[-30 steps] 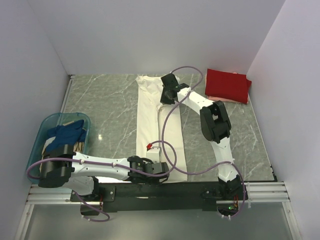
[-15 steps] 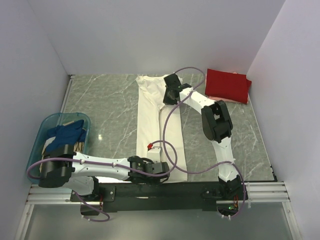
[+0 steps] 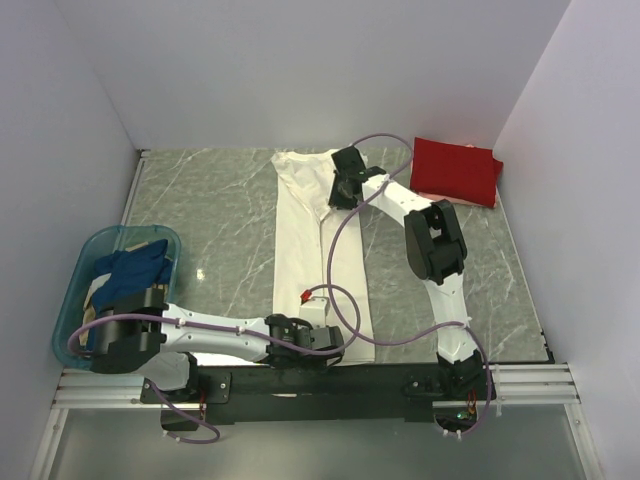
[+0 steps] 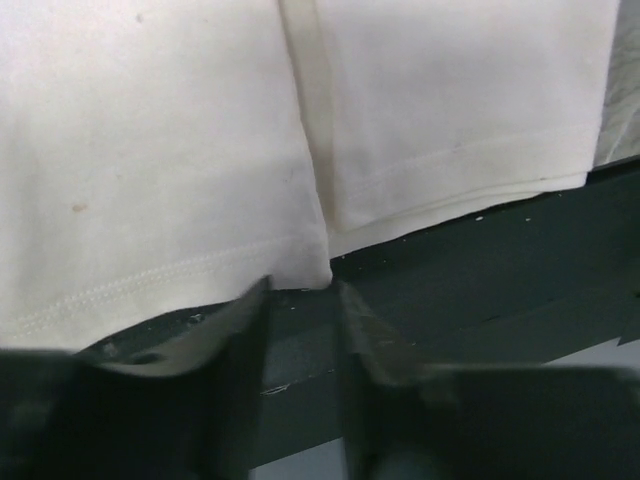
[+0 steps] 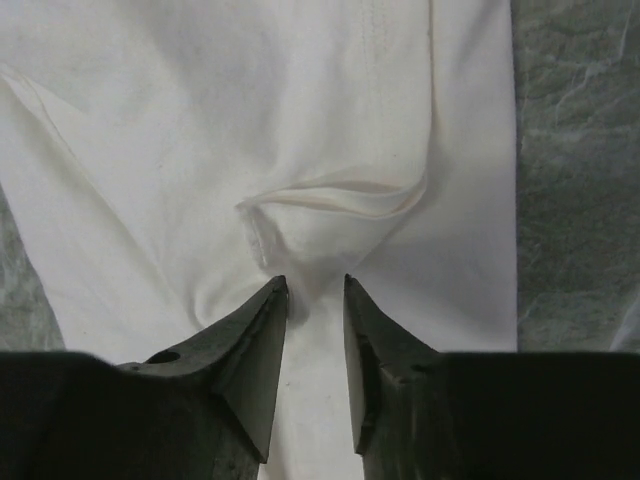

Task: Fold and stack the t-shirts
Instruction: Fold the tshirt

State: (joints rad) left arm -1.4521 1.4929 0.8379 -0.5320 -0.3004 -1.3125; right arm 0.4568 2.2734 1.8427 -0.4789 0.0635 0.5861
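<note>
The cream-white cloth t-shirt (image 3: 298,240) is matt, soft and finely woven. It is puckered just ahead of the right gripper (image 5: 315,290), and its stitched hem lies at the left gripper (image 4: 298,295) tips. Both grippers' fingers look like matt black plastic. Beneath them is a smooth, faintly glossy grey marbled tabletop (image 3: 210,200). To the right of the right gripper lies a red cloth t-shirt (image 3: 455,168), also matt.

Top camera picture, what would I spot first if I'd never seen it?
A long cream-white t-shirt lies folded into a strip down the middle of the table, the left gripper at its near hem, the right gripper at its far end. Next, the bright red shirt folded in the far right corner and the teal basket on the left.
</note>
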